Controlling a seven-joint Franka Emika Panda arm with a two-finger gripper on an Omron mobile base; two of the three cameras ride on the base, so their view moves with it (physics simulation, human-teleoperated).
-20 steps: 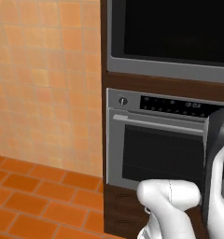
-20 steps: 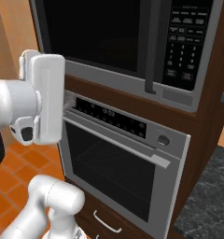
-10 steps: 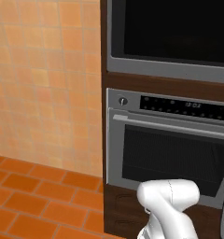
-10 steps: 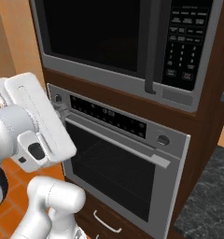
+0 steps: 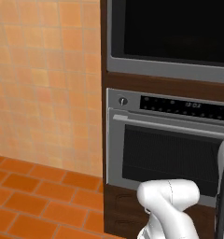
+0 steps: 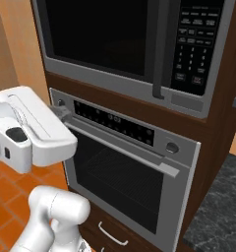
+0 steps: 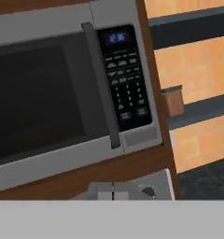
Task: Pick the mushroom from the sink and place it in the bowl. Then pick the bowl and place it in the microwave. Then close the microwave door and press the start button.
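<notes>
Since the microwave door [image 7: 48, 102] looks closed, the start button [image 7: 142, 111] should be pressed squarely, though gripper state can't be told.

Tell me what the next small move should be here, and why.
Probably a reach toward the keypad on the microwave, aiming for the start button. The microwave door looks shut, flush with its frame, so pressing start seems to be what remains. The button labels are too small to read, so I cannot tell which key is start.
</notes>
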